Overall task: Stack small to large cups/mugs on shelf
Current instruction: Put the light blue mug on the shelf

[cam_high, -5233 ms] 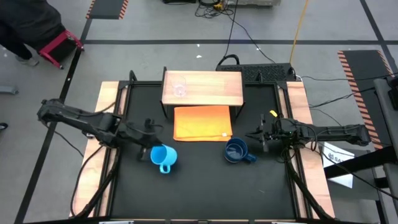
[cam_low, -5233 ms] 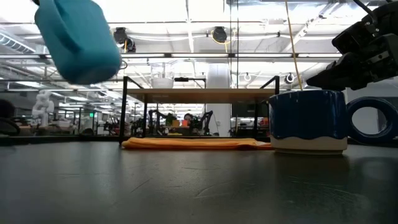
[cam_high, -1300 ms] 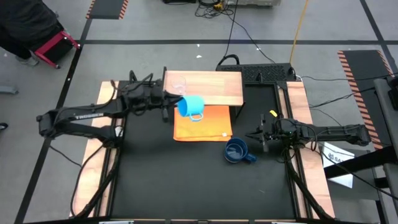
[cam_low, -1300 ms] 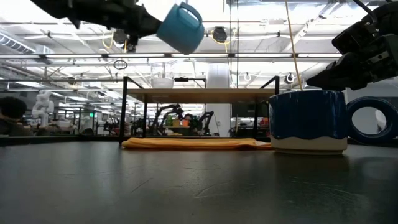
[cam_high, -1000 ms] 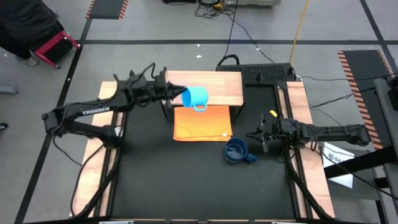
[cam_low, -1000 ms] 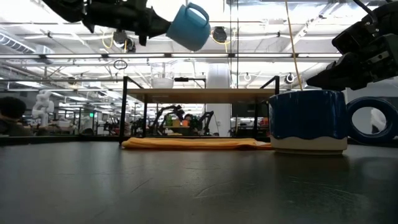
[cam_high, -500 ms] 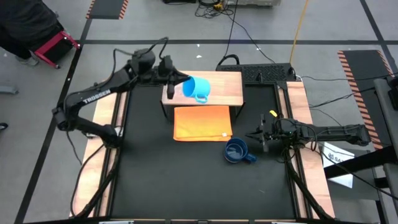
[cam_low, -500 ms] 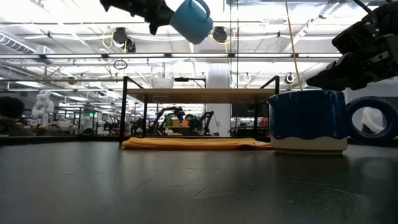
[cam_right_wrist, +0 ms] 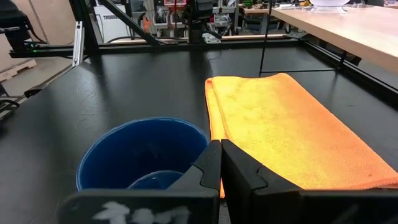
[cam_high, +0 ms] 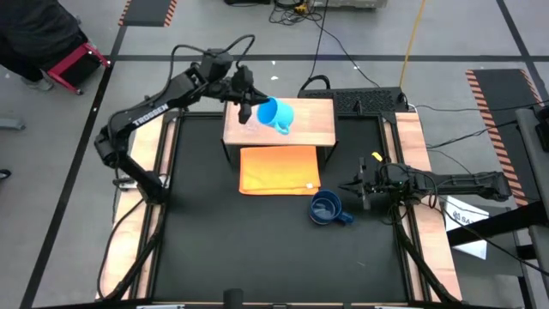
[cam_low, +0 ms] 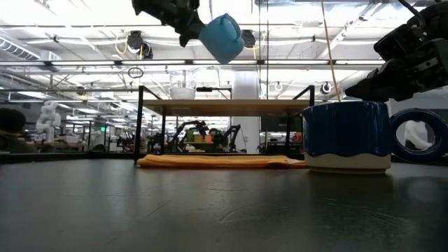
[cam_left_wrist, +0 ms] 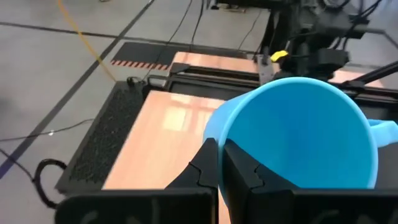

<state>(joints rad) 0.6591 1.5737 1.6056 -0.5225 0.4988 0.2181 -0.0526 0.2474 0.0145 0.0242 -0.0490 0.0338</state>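
Observation:
My left gripper [cam_high: 257,109] is shut on the light-blue mug [cam_high: 276,114], high above the left part of the light-wood shelf [cam_high: 304,129]. The tiny clear glass cup [cam_low: 183,92] stands on the shelf's left part, below and beside the held mug. The dark-blue mug [cam_high: 325,209] stands upright on the black table, right of centre, its handle toward the right arm. My right gripper [cam_high: 358,190] is shut just to the right of that mug and, as far as shows, apart from it. My left gripper pinches the light-blue mug's wall at the rim [cam_left_wrist: 219,138], one finger inside [cam_left_wrist: 242,171] and one outside. The fingers come level from the table's left side. The mug is lifted clear above the shelf, tipped onto its side, its handle [cam_high: 284,129] toward the near edge.
A folded orange cloth [cam_high: 279,169] lies flat on the table in front of the shelf. The shelf's black frame legs [cam_low: 141,126] stand at the far middle. Cables and a black mat [cam_high: 360,99] lie behind the shelf.
My left gripper has carried the light-blue mug toward the table's far edge and a little to the right, from over the shelf's near edge to farther over the shelf, turning a little on the way. The mug stays lifted clear and has tipped further.

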